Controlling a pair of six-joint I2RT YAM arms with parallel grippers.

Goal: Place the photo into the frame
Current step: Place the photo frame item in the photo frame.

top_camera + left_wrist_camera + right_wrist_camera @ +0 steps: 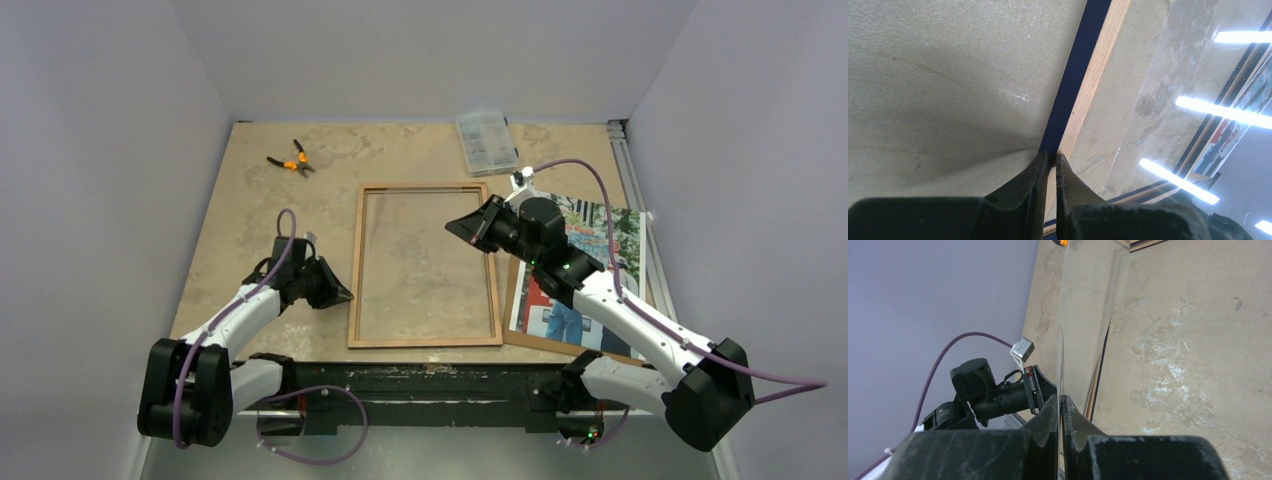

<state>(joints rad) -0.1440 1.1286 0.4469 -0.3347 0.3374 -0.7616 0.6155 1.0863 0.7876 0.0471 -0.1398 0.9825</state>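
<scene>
Top external: left gripper (345, 296), tips nearly together at the left rail of the frame (425, 343), grip not determinable; the frame lay flat mid-table, long axis near-to-far. Right gripper (452, 229) was pinched shut on the clear pane (1085, 315) above the frame's right half. The photo (625, 235) lay further right, at a slight angle to the frame, beneath that nearer arm.

rectangular wooden picture frame (356, 262): laid centrally | glossy paper photo (630, 262): laid rightward, on brown board (560, 345) | clear plastic box (486, 141): placed behind frame
</scene>
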